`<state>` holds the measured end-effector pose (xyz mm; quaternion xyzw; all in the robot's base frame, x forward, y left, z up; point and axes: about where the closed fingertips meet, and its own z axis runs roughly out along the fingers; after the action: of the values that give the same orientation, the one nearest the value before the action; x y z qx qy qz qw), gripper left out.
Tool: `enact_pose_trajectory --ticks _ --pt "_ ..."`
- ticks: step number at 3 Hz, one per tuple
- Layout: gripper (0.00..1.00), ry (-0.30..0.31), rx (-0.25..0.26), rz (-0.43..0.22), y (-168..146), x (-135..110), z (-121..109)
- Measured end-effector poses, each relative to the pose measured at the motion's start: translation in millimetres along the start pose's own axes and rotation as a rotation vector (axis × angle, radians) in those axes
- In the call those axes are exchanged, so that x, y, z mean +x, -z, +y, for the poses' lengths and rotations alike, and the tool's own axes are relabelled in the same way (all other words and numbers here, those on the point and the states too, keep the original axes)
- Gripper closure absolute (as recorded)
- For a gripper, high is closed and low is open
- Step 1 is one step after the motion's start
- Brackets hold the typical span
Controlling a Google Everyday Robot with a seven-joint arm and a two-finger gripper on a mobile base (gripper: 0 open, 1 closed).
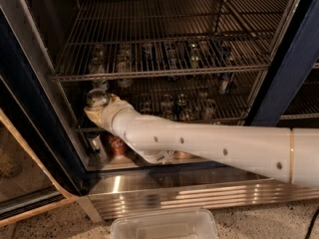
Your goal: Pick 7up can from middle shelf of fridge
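Observation:
The fridge (286, 73) stands open with its wire racks in view. My gripper (98, 109) is inside at the far left, level with the middle shelf (224, 119), at the end of my white arm (209, 146) that reaches in from the right. It is closed around the 7up can (96, 97), whose shiny silver top shows just above the cream fingers (102, 114). The can's body is mostly hidden by the gripper. The can is close to the left inner wall.
The rack above (164, 74) passes close over the can. A red can (117, 146) and a dark can (94, 142) stand on the bottom level under my arm. The ribbed steel base (199, 193) and a clear plastic tub (164, 225) lie below. The open door (30, 133) is at the left.

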<state>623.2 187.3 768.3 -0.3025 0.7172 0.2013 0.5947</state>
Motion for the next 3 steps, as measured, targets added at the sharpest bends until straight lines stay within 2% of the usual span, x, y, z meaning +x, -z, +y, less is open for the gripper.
enact_pose_trajectory --ticks 1,3 --pt "1.00 -0.037 -0.025 0.010 33.7 -1.7 20.3" --pt "1.00 -0.114 -0.130 -0.023 120.5 -44.5 79.8"
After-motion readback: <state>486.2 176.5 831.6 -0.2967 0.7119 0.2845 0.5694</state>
